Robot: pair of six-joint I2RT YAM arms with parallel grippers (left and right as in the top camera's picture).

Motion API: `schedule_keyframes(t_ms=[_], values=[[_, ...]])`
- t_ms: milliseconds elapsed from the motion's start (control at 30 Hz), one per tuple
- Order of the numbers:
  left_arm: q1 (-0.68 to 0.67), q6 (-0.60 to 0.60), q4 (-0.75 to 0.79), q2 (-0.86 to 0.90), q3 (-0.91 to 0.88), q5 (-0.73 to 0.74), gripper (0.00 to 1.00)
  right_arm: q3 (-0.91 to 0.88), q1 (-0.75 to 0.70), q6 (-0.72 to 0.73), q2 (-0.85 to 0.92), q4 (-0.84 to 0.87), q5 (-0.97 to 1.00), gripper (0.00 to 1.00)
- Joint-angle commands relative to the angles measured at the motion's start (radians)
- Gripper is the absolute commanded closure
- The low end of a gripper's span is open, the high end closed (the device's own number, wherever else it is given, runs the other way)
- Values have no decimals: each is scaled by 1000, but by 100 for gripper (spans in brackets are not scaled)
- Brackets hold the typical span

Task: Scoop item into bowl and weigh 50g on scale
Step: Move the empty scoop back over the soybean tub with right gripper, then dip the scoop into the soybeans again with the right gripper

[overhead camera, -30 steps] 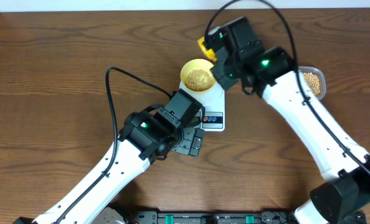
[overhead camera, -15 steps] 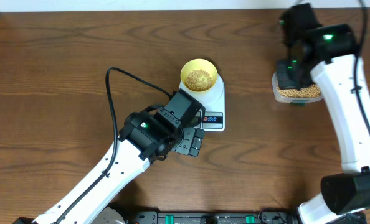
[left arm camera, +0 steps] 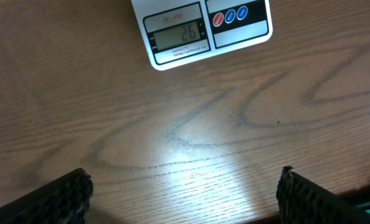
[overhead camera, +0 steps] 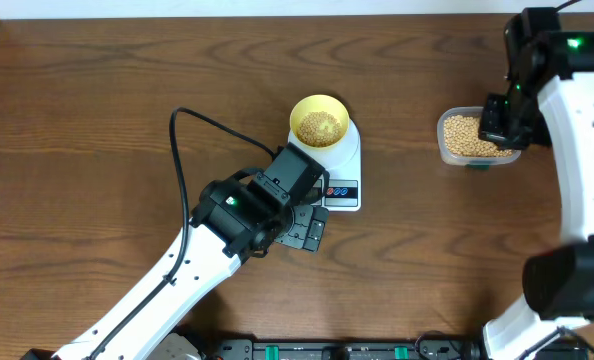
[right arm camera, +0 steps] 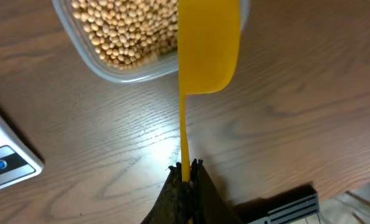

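Well, the weighing looked about half done: the scale (left arm camera: 200,31) showed 26 under the bowl (overhead camera: 320,122), which had a small heap of beans (overhead camera: 319,126) in it. The right tool (right arm camera: 185,171) was pinched tight on the handle of the scoop (right arm camera: 208,46), its cup hanging over the rim of the tub (right arm camera: 104,71) of beans, well apart from the scale on the bench (left arm camera: 172,124). The left tool (left arm camera: 185,200) stood wide open and empty, just beside the scale's display end. Next, I'd judge, the scoop needed to dip for another load and tip it gently, minding the reading.
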Motion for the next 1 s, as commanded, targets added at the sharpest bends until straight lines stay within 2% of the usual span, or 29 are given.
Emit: schedule_keyframes(t_ms=[0, 967], values=[[2, 9, -2, 6, 13, -12, 3, 14, 0, 9, 54, 13, -23, 99], [2, 9, -2, 6, 13, -13, 3, 12, -66, -7, 151, 75, 7, 99]])
